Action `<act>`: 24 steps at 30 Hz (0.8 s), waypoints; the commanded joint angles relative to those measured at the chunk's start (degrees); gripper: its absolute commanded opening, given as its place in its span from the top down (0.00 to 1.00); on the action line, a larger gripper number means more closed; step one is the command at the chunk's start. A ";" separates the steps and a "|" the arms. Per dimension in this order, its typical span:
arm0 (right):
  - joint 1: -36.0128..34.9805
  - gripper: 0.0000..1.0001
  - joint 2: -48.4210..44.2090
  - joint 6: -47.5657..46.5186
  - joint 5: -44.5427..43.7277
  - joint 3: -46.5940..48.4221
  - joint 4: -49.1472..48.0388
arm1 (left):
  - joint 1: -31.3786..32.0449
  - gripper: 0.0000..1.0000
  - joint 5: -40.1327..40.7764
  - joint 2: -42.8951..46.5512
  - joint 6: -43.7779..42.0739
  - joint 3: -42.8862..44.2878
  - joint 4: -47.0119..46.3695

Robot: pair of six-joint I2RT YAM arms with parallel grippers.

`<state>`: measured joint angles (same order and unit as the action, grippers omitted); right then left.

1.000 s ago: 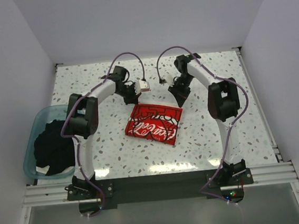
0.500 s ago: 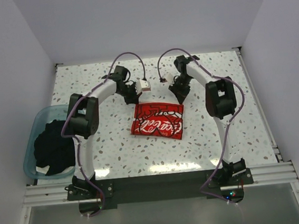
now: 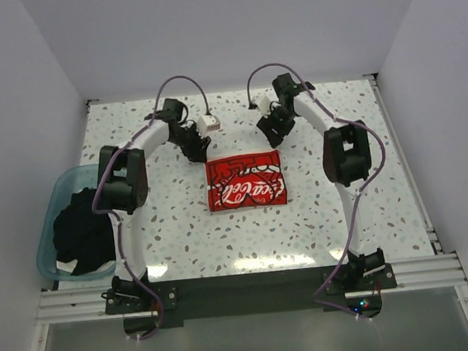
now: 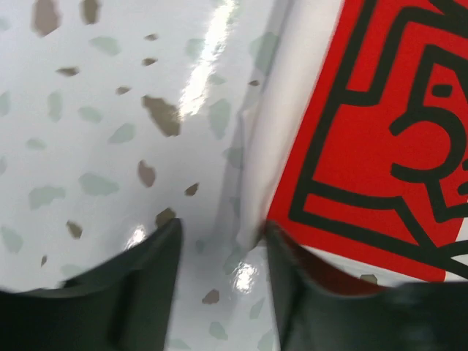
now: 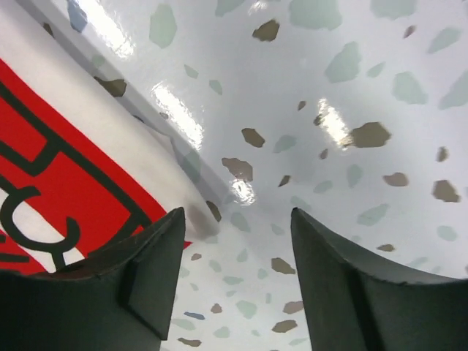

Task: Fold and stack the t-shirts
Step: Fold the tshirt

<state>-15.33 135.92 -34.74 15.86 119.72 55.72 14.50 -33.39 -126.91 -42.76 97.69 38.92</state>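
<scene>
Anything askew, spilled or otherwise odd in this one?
Nothing much. The folded red-print shirt lies flat, roughly square on the table. The only untidy thing is the black shirt, crumpled in the teal tub at the left.

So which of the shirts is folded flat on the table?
The red-printed white shirt, a neat rectangle; the black shirt lies bunched in the teal tub.
</scene>
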 commanded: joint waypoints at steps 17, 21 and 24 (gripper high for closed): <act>-3.74 0.59 -30.19 34.03 39.86 -39.82 -15.81 | 9.57 0.53 -26.64 33.94 66.64 -46.25 -46.35; -3.83 0.59 -24.75 38.26 40.83 -42.29 -20.04 | 9.49 0.54 -26.12 27.17 70.36 -48.03 -51.05; -3.74 0.60 -19.39 37.65 40.40 -41.85 -19.60 | 8.97 0.54 -25.15 20.67 69.31 -47.94 -49.30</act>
<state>-19.44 114.08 0.64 53.34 77.32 39.64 24.43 -58.22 -101.84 22.68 49.84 -5.28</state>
